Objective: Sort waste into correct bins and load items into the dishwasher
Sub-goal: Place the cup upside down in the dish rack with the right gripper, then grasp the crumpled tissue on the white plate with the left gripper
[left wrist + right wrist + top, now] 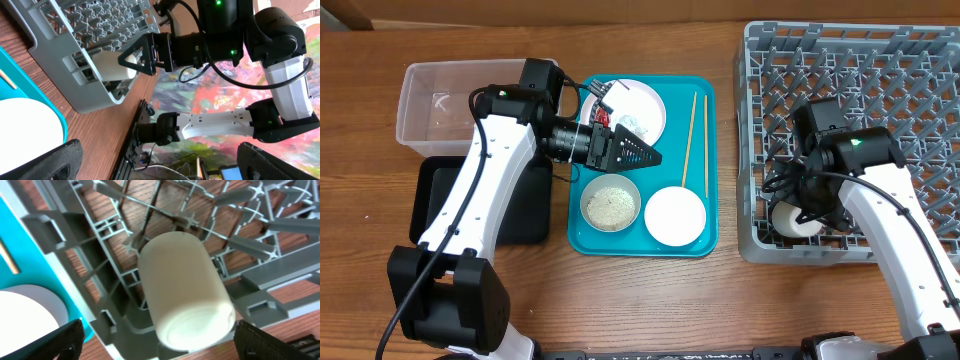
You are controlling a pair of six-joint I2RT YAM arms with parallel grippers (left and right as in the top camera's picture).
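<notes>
- The dish rack (748, 150) holds one cup (182, 287), which lies on its side on the lattice in the front-left corner, close to the rack's wall.
- The right gripper (157, 340) hangs over that cup with its jaws spread wide, gripping nothing.
- The teal tray (708, 200) carries one plate (650, 100), two bowls and one pair of chopsticks (691, 140) laid along its right side.
- On the plate lie a red-and-white wrapper (603, 118) and a pale crumpled tissue (637, 126), both partly hidden by the left arm.
- The rice bowl (585, 200) holds loose rice (611, 205); the second bowl (675, 215) sits just beside it on the right.
- The left gripper (645, 155) hovers over the tray's middle, jaws wide, holding nothing.
- Two bins stand left of the teal tray: the clear tub (410, 100) behind and the black tray (425, 210) in front, just beside the teal rim.
- A strip of bare table (727, 150) separates the teal tray from the rack.
</notes>
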